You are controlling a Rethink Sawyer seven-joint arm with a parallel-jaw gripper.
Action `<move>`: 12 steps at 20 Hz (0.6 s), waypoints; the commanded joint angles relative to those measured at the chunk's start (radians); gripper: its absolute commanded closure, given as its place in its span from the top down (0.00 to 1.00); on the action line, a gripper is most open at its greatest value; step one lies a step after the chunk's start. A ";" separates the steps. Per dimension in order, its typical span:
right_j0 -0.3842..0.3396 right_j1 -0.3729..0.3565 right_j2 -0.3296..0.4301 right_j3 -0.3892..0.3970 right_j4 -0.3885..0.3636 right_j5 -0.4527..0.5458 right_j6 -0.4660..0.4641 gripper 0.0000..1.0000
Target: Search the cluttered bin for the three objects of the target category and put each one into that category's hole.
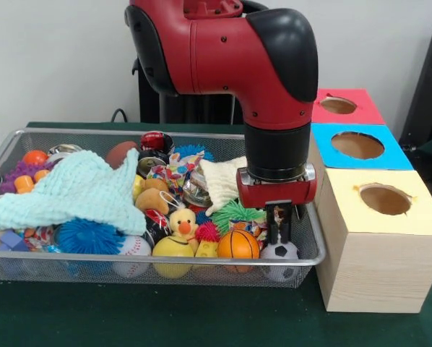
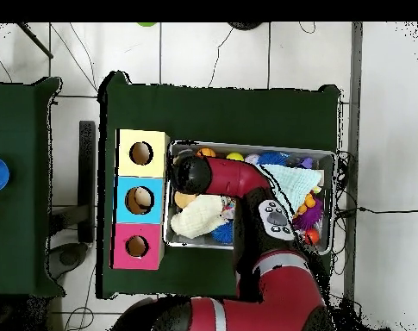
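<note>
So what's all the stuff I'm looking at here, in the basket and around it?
Wire basket: one, silver, on the green table.
Knitted cloths: one mint at the left, one cream near the middle.
Printed cloth: several pieces seen, white with coloured patches, mid-basket, by the basketball and at the left.
Toys: many, mixed colours, including a yellow duck, an orange basketball and a blue spiky ball.
Boxes: three, beside the basket, with round holes in yellow, blue and red surrounds.
Gripper: one, black, down at the basket's end nearest the boxes.
</note>
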 commanded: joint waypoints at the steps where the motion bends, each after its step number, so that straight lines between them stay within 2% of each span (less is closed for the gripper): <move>1: 0.024 0.042 0.003 -0.004 -0.036 -0.035 0.115 0.00; 8: 0.051 0.042 -0.031 -0.040 -0.038 -0.010 0.113 0.00; 12: 0.051 0.012 -0.036 -0.037 -0.025 0.006 0.111 0.00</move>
